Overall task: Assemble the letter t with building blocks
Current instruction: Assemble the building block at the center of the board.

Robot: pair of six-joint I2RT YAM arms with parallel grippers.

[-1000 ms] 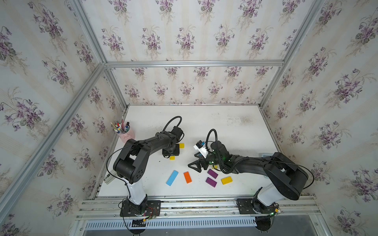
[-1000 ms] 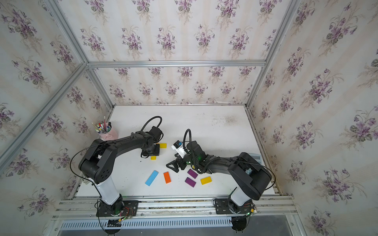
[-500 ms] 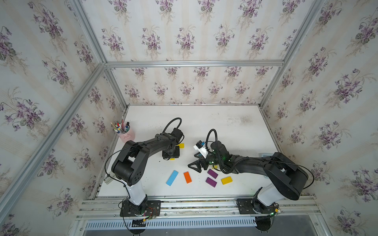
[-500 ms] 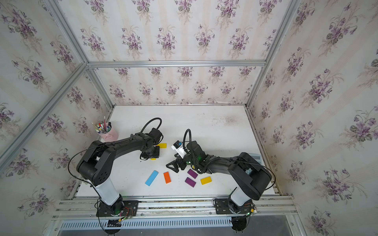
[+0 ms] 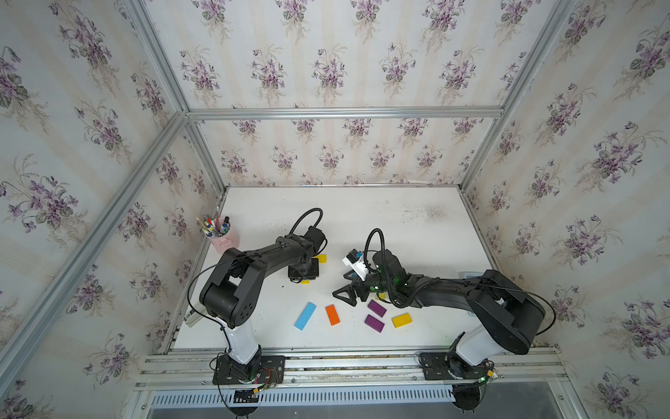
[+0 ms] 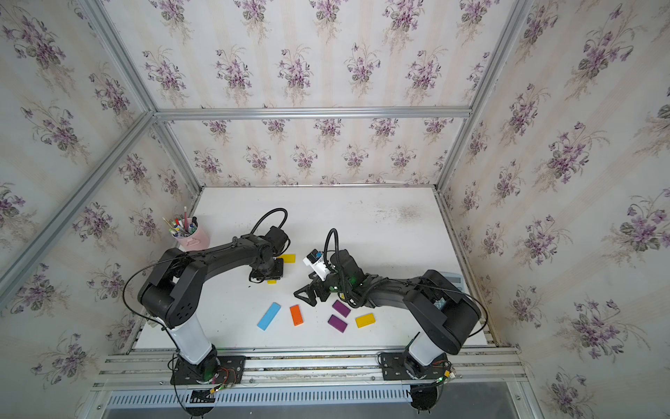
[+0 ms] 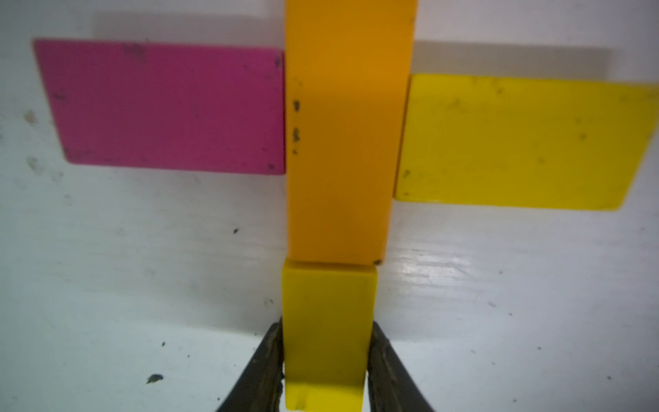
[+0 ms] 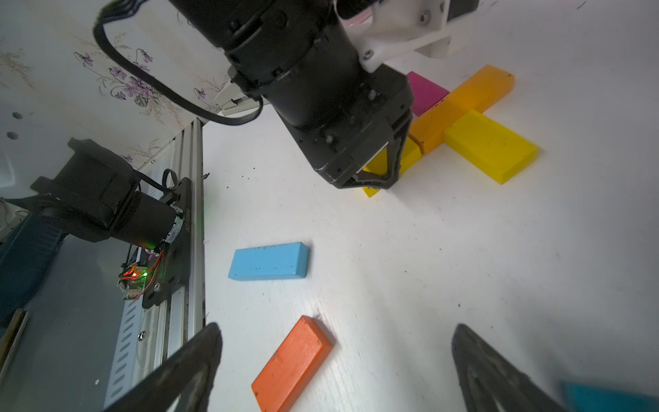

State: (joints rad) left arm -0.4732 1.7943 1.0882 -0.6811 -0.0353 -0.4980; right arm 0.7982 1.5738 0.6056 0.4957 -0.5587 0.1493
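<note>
While flush against orange stem, short yellow block tight in left jaws — right jaws apart over open table.

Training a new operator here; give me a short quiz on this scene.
1. True or false: the left tool grips a green block.
2. Which block sits across the long orange block from the yellow block? A pink block, B green block, C white block.
3. Fill in: the right tool is ___.
Key: 1 false, it grips the small yellow block; 2 A; 3 open.
</note>
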